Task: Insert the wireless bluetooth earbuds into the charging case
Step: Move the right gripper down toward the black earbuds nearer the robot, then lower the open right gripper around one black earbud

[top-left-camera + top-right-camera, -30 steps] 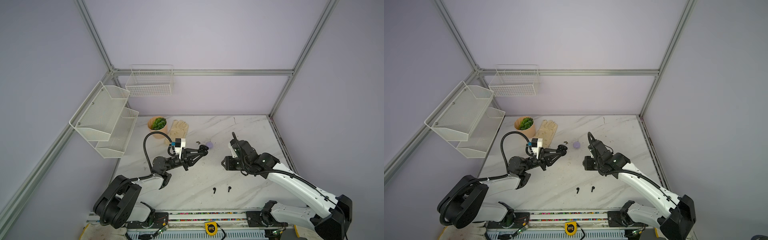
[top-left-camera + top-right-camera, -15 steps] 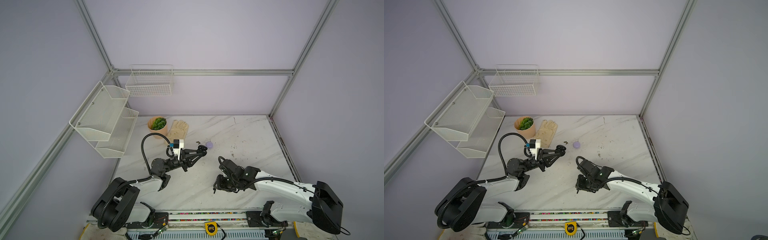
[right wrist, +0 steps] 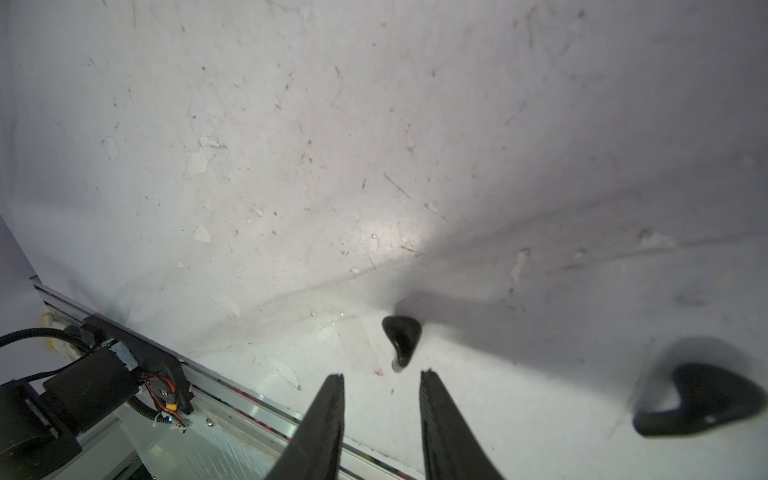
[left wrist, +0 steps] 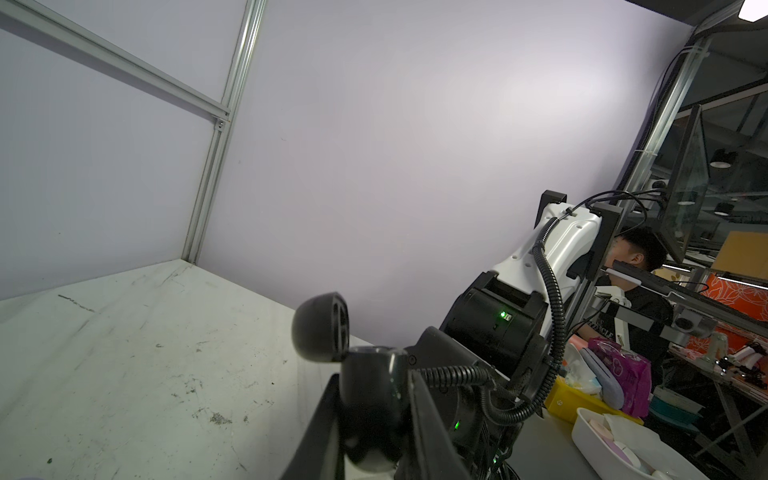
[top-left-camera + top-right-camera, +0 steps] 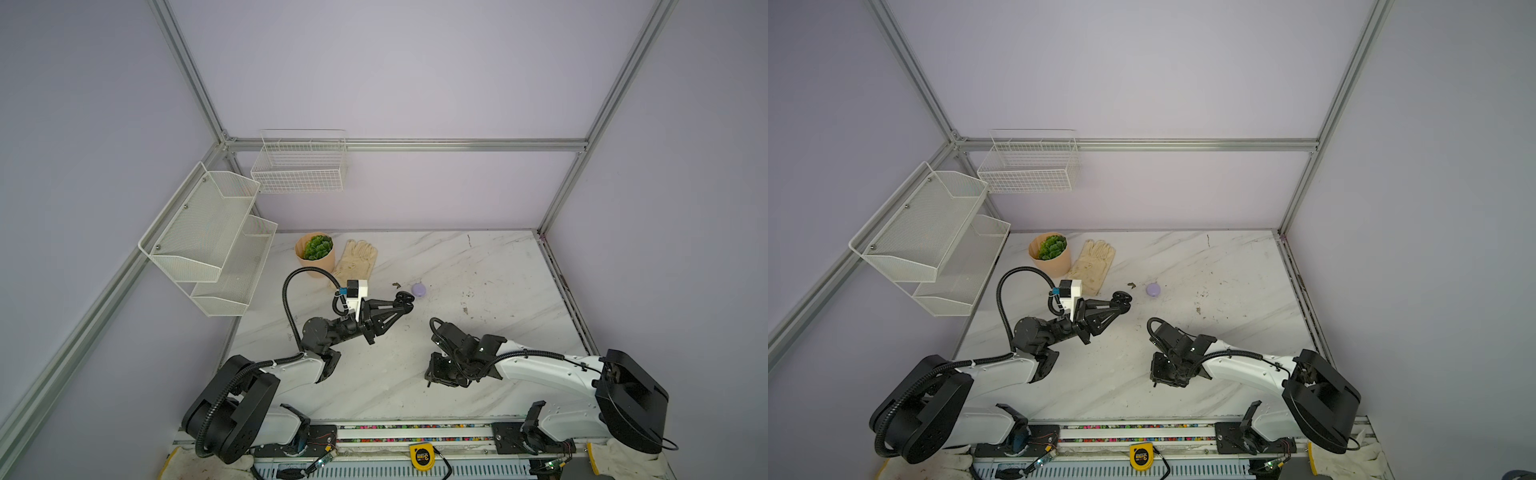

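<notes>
Right wrist: earbud [image 3: 401,338] just beyond right pincer [image 3: 382,376].

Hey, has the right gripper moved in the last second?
Yes. The right gripper has moved toward the front rail, away from the lilac case.

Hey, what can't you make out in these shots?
Black charging case slots: left wrist view, hidden behind its own rim.
Black earbuds: both top views, mostly under the right hand.
Speck beside the lilac case: both top views, too small to identify.
Second black earbud: right wrist view, blurred.
</notes>
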Controlling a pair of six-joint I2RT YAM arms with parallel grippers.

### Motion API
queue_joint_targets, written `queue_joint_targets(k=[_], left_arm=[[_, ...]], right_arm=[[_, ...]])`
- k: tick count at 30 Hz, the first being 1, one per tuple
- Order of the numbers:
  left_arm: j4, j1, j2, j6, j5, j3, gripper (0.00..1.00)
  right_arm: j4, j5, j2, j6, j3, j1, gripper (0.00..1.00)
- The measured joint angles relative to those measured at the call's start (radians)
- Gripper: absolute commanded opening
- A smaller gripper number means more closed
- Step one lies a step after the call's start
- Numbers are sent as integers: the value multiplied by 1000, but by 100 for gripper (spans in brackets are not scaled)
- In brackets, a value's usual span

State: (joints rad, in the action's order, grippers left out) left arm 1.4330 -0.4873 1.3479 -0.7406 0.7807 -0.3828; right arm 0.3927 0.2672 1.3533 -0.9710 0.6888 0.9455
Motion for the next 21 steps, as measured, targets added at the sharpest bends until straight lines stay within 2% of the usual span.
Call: queue_joint_targets(k=[21], left_arm=[[0, 0, 1, 0, -5, 4, 0]], right_arm=[[-19, -13, 83, 19, -1, 0, 24]])
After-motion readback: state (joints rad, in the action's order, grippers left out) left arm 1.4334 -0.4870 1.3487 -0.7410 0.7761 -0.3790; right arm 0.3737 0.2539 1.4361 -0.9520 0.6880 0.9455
